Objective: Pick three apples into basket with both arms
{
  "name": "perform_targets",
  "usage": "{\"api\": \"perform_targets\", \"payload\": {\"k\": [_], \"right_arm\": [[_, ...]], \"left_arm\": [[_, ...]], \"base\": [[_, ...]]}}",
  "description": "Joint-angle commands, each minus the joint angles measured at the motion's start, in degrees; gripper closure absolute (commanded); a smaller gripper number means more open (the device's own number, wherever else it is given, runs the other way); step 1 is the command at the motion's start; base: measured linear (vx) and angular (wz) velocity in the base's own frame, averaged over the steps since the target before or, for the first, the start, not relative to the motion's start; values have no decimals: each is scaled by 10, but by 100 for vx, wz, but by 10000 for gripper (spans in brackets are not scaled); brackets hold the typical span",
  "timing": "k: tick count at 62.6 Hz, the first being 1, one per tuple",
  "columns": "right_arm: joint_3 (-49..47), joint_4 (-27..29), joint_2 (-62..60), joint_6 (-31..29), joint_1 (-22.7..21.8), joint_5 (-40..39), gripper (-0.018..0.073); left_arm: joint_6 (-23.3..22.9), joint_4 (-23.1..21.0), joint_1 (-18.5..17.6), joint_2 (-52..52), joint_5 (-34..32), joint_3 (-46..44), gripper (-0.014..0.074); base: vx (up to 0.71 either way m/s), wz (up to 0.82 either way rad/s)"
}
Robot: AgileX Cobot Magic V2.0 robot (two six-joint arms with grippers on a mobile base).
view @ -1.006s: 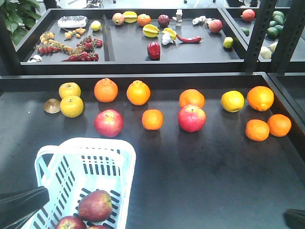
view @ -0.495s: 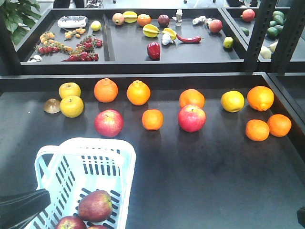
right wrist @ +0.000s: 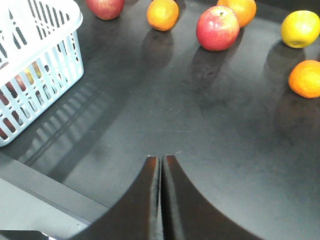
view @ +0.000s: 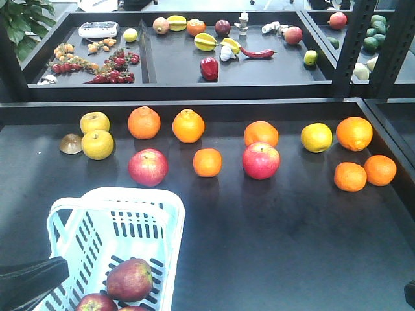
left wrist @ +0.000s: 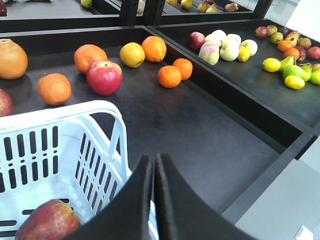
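Note:
The pale blue-white basket (view: 170,206) stands at the front left of the black table. Three dark red apples lie in its near end: one whole (view: 130,279), one cut by the frame edge (view: 96,303), and a sliver of the last (view: 133,308). In the left wrist view my left gripper (left wrist: 153,158) is shut and empty, just right of the basket (left wrist: 60,120), with one apple (left wrist: 47,222) below it. My right gripper (right wrist: 161,158) is shut and empty over bare table, well right of the basket (right wrist: 55,55). Only black edges of the arms show in the front view, left (view: 29,280) and right (view: 410,293).
Two brighter pink-red apples (view: 148,167) (view: 260,161), several oranges (view: 207,162) and yellow fruit (view: 97,144) lie across the table's middle. A raised tray (view: 175,84) of mixed produce sits behind. Another fruit bin (left wrist: 280,65) lies to the right, past a raised rim.
The right arm has drawn back, from a clear black shape at the lower right corner to a thin sliver. The left arm has held its height. The fruit has not moved.

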Motion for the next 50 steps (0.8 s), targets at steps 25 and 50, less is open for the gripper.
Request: {"api": "perform_targets", "payload": {"k": [25,50], "right_arm": [[-13,-21,4,-1,-2,-29,564],[-13,-21,4,-2,-2,-30,564]], "left_arm": [[7,53,-2,-8,-169,-14,602],[-151,265,-2,-109,-173,-1,602]], "base": [[0,0],[0,0]]}}
